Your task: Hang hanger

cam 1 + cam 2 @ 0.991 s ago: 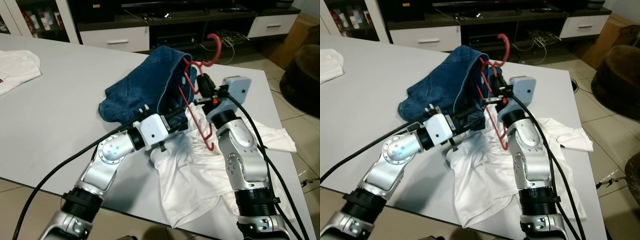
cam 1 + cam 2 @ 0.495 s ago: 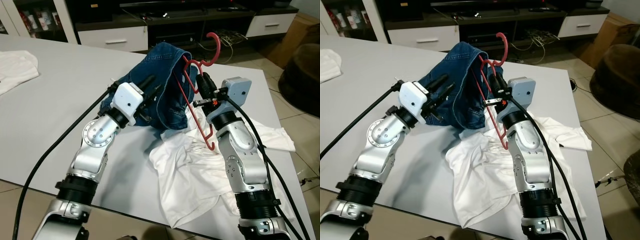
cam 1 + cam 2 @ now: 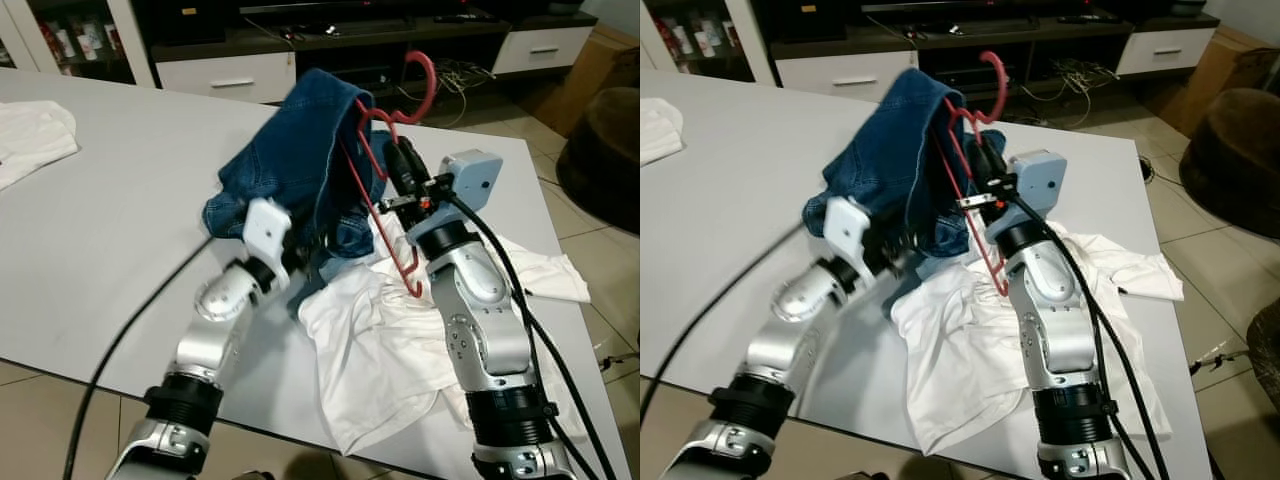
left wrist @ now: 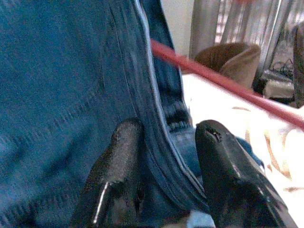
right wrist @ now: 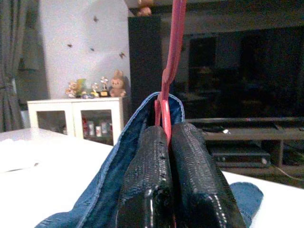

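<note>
The left gripper (image 4: 164, 156) had swung back in low beneath the blue jeans (image 3: 290, 160), fingers (image 4: 118, 161) apart around a denim seam, not yet closed. By my read, it was arranging the cloth on the hanger. The right gripper (image 3: 395, 165) had lifted the red hanger (image 3: 385, 200) a touch higher above the table (image 3: 120, 200), fingers pressed tight on its neck. Count: one hanger, one pair of jeans, one white shirt (image 3: 400, 340) underneath, another white cloth (image 3: 35, 135) far left.
</note>
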Tool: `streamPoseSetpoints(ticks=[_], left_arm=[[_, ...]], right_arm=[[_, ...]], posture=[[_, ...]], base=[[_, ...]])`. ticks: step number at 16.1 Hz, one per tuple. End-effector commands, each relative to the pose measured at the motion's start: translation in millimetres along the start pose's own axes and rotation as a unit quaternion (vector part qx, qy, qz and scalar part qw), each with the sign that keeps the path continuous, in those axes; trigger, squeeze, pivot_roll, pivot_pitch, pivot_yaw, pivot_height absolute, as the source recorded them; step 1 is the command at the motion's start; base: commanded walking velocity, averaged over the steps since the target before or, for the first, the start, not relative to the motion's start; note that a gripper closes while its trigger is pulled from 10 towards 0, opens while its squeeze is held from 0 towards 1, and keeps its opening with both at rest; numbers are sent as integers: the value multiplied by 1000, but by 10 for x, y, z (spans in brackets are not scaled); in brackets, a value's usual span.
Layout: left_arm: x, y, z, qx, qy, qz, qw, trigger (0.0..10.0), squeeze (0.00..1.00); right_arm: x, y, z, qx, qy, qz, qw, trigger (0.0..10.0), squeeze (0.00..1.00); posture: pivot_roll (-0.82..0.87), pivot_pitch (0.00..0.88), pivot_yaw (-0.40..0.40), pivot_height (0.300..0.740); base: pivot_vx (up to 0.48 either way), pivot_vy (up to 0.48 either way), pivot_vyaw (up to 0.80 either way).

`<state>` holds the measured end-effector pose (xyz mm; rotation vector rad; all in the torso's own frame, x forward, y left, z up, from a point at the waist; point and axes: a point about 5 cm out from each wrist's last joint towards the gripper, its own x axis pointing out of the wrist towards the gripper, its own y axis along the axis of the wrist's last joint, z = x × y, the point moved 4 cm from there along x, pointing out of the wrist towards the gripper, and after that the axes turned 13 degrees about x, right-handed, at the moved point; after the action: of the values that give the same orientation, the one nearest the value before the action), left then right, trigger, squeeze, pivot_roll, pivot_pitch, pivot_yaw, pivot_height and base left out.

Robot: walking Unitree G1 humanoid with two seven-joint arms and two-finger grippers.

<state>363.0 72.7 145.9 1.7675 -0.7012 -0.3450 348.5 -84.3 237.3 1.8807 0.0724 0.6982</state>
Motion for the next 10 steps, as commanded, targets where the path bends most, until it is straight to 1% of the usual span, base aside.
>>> streamPoseSetpoints(ticks=[1,3,5,6,10], left_arm=[[50,-20,19,-6,-1,-11,1000,10000,0],[81,-55,72,-5,-9,-26,1000,10000,0],[79,-109,76,-4,-8,-41,999,10000,0],[77,-110,83,-5,-13,-39,999,0,0],[74,-72,128,6,-19,-27,999,0,0]], right_arm=[[22,105,-112,6,27,18,999,10000,0],[20,103,-148,3,36,16,999,10000,0],[25,128,-160,4,36,20,999,10000,0],[23,145,-157,5,34,23,999,10000,0],[36,180,-116,17,20,32,999,10000,0]], posture=[[21,72,-2,740],[19,71,-1,740],[17,71,2,740],[16,71,5,740],[18,71,5,740]], base=[[0,0,0],[0,0,0],[0,0,0],[0,0,0],[0,0,0]])
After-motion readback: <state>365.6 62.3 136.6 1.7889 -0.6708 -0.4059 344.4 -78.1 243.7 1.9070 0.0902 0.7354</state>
